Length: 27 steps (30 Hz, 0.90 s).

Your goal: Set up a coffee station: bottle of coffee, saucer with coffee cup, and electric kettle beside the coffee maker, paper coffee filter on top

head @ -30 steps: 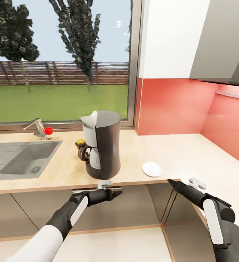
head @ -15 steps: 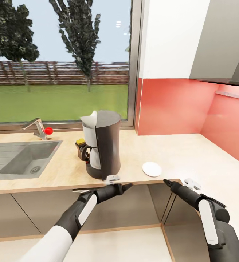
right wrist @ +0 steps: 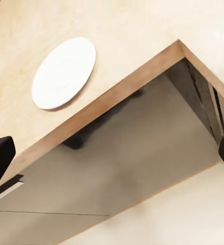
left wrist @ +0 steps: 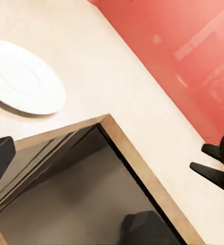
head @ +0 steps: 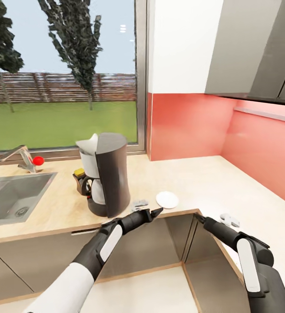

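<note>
We had the coffee maker [head: 103,174] standing upright on the bench [head: 190,178], near its front edge, with a white paper filter [head: 89,142] apparently already poking out of its basket. The bottle of coffee [head: 78,178], yellow lid showing, stood just behind the machine on the sink [head: 12,198] side, close against it. The saucer [head: 167,199] lay flat on the bench close to the inner corner edge, a short way from the machine, with no cup on it. We saw neither the cup nor the kettle from here.

Our left hand [head: 156,212] hovered at the bench's front edge between machine and saucer; its fingers looked drawn nearly together in the head view, though the left wrist view showed dark finger parts at opposite edges, so we could not tell for certain. Our right hand [head: 199,217] pointed toward the inner corner, carrying nothing; whether it was apart or together we could not tell either.

The risks, as we judged them: the left forearm passed right beside the coffee maker, so a careless swing could have nudged it or the bottle behind it. The saucer sat so near the edge that a low approach by either hand might have pushed it off. Both hands crowded the same corner and could have clashed.
</note>
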{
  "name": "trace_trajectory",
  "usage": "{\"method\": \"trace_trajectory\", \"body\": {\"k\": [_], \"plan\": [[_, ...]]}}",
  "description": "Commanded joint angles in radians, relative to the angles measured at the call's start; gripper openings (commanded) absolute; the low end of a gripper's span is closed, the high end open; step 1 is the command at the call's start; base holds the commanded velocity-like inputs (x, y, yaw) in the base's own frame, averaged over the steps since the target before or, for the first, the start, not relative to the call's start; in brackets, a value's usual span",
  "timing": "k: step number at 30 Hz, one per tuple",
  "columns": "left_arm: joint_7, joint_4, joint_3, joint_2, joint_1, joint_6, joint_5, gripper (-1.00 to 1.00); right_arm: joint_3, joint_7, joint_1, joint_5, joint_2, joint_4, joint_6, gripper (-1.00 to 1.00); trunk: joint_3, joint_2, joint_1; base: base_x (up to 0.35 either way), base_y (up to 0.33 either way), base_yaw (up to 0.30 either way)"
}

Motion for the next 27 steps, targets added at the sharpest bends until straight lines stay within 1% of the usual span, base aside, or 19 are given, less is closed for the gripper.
{"method": "trace_trajectory", "body": {"k": [1,7,8,11,14,16,18,19,23,27], "plan": [[0.006,-0.007,0.0,0.0,-0.007,0.01,0.016,1.0,-0.003,0.01,-0.001,0.008,0.001,-0.001,0.006,1.0,-0.002,-0.002,0.001,0.0,0.0,-0.263],[0.039,-0.04,0.005,0.005,-0.041,0.014,0.052,1.0,-0.007,0.007,-0.001,0.009,0.0,-0.001,0.007,1.0,-0.001,-0.002,0.001,0.0,0.0,-0.258],[0.234,-0.074,0.005,0.005,-0.049,0.015,0.08,1.0,-0.012,0.007,-0.001,0.01,0.0,-0.001,0.007,1.0,-0.001,-0.002,0.001,0.0,0.0,-0.162],[0.348,-0.106,0.006,0.008,-0.075,0.024,0.116,1.0,-0.035,0.006,-0.001,0.011,0.001,-0.001,0.007,1.0,-0.001,-0.002,0.001,0.0,0.0,-0.071],[0.44,-0.117,0.006,0.009,-0.098,0.037,0.159,1.0,-0.043,0.006,-0.001,0.012,0.001,-0.001,0.007,1.0,0.0,-0.002,0.001,0.0,0.0,-0.019],[0.478,-0.121,0.005,0.01,-0.106,0.056,0.183,1.0,-0.044,0.006,-0.001,0.013,0.001,0.0,0.007,1.0,0.0,-0.002,0.001,0.0,0.0,-0.006],[0.496,-0.122,0.005,0.011,-0.123,0.078,0.196,1.0,-0.043,0.007,-0.001,0.013,0.001,-0.001,0.006,1.0,0.0,-0.002,0.001,0.0,0.0,-0.002],[0.509,-0.112,0.006,0.011,-0.174,0.144,0.202,1.0,-0.041,0.007,-0.001,0.013,0.0,-0.001,0.006,1.0,0.0,-0.002,0.001,0.0,0.0,0.0],[0.535,-0.106,0.023,0.009,-0.188,0.163,0.203,1.0,-0.041,0.006,-0.001,0.012,0.0,-0.001,0.006,1.0,0.0,-0.002,0.001,0.0,0.0,0.0],[0.593,-0.106,0.031,0.005,-0.183,0.167,0.207,1.0,-0.041,0.007,-0.001,0.009,0.0,-0.001,0.006,1.0,0.0,-0.002,0.001,0.0,0.0,0.0]]}}
